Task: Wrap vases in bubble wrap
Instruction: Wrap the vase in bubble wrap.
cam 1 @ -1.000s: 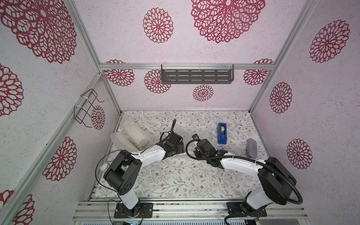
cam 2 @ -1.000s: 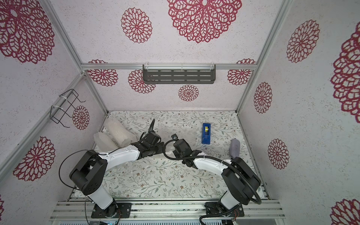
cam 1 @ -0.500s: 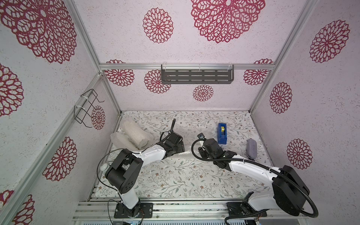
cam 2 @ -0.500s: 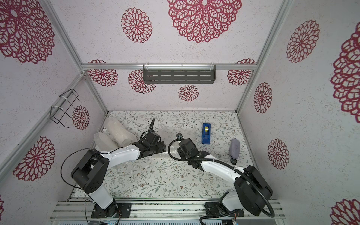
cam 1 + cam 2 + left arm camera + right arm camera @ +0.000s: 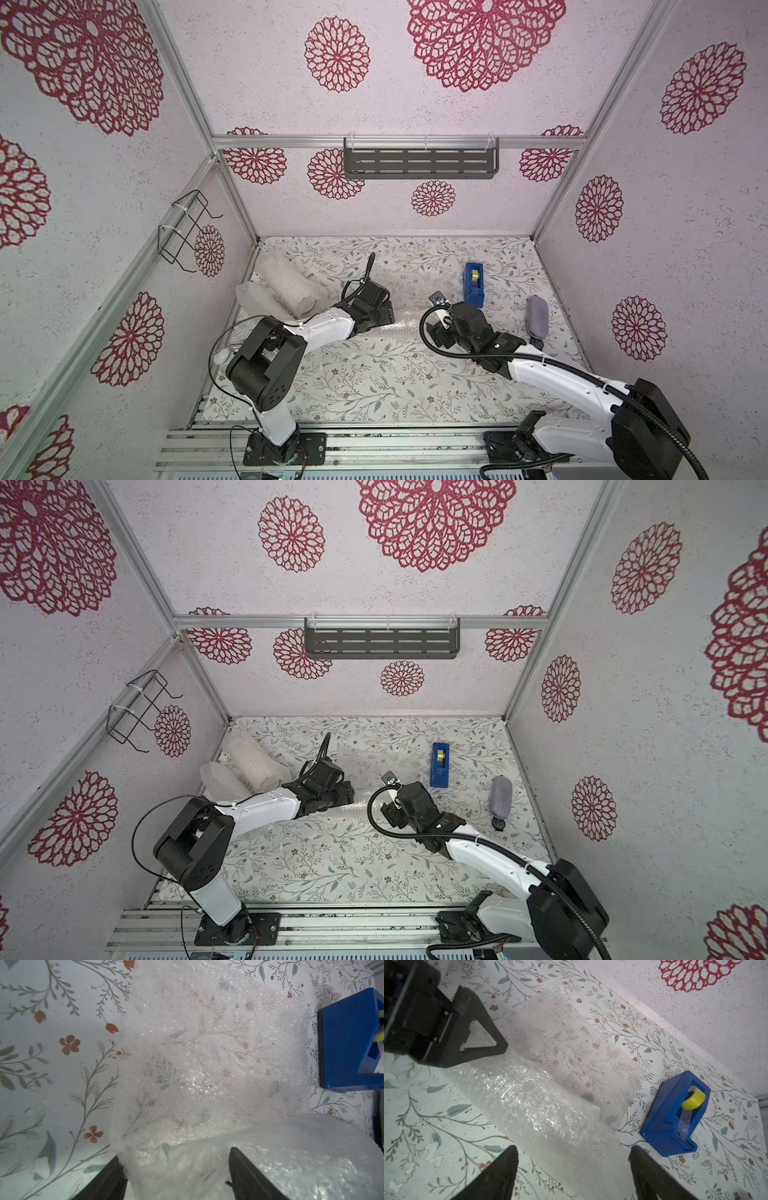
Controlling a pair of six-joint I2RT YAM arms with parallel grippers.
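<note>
A vase rolled in bubble wrap (image 5: 529,1105) lies on its side mid-table, faint in a top view (image 5: 405,330). The rest of that bubble wrap sheet (image 5: 571,1039) lies flat behind it. My left gripper (image 5: 174,1154) is shut on the roll's left end, and the wrap fills the gap between its fingers (image 5: 245,1169). It also shows in a top view (image 5: 384,313). My right gripper (image 5: 573,1148) is open at the roll's other end, its fingers clear of the wrap. In a top view the right gripper (image 5: 434,334) sits right of the roll. Two more wrapped vases (image 5: 286,286) (image 5: 257,297) lie at the back left.
A blue tape dispenser (image 5: 473,282) with a yellow roll stands just right of the flat sheet, close to my right gripper. A grey oblong pouch (image 5: 537,318) and a small black item (image 5: 498,823) lie near the right wall. A dark shelf (image 5: 419,160) and a wire basket (image 5: 187,230) hang on the walls.
My right gripper has opened and drawn back to the right, away from the left gripper and the roll. The left gripper has stayed put on the roll.
</note>
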